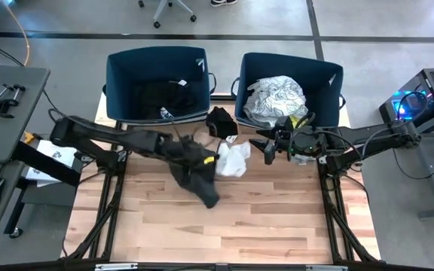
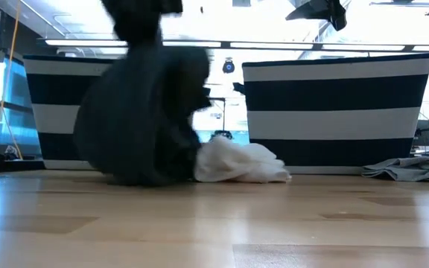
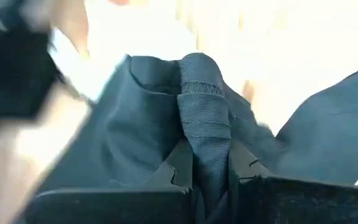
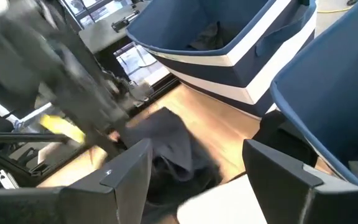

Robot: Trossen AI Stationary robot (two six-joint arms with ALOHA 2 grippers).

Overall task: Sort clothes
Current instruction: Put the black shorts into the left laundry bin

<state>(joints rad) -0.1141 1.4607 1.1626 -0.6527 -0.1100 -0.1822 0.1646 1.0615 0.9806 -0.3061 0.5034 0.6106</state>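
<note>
Clothes lie partly in two navy bins at the back of the table and partly on the wood between the arms. Left bin holds dark garments on its floor. In front of it the left gripper is clamped on a dark grey garment; the left wrist view shows a ribbed fold of it pinched between the two fingers. In the low view the cloth hangs down from the gripper, its lower edge at the tabletop. Just right of it, touching it, sits a crumpled white garment on the table. Behind that, between the two bins, a black garment lies on the wood. Right bin holds a light grey patterned garment, with a bit of neon yellow at its front edge. In front of this bin the right gripper hovers with its fingers spread apart and nothing between them, near the white garment but clear of it. At the far right of the low view a grey garment lies flat on the table.
</note>
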